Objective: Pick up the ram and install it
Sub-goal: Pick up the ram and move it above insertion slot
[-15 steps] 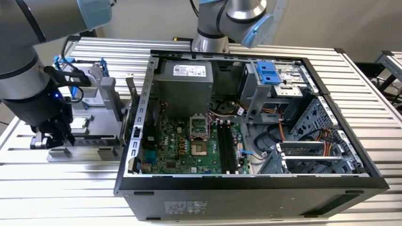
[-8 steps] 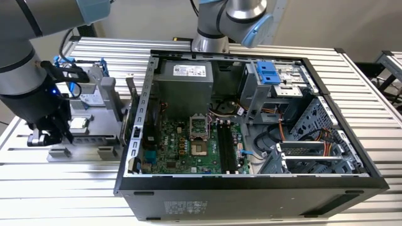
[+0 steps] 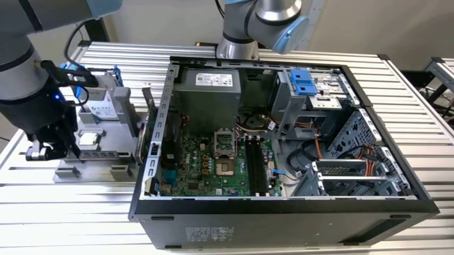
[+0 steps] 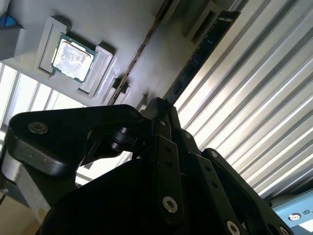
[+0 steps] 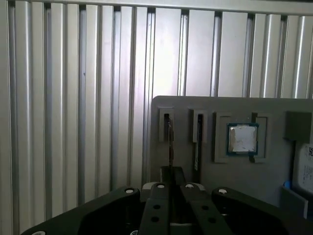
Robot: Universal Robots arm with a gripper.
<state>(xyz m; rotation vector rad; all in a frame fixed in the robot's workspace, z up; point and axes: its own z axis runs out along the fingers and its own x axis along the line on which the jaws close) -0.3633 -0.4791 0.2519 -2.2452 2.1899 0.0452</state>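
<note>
The end effector [image 5: 172, 172] has its fingers drawn nearly together on the ram [image 5: 169, 142], which is held above the grey tray [image 5: 234, 110] on the bench [image 5: 73, 98].

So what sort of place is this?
Probably a robotics lab set up for computer assembly: an open desktop case on a ribbed metal table, a grey parts tray beside it, and a robot arm.

The ribbed silver metal worktop [image 3: 78, 212] carries 1 open black computer case [image 3: 284, 223] and 1 grey parts fixture [image 3: 89, 172], just beside each other.
</note>
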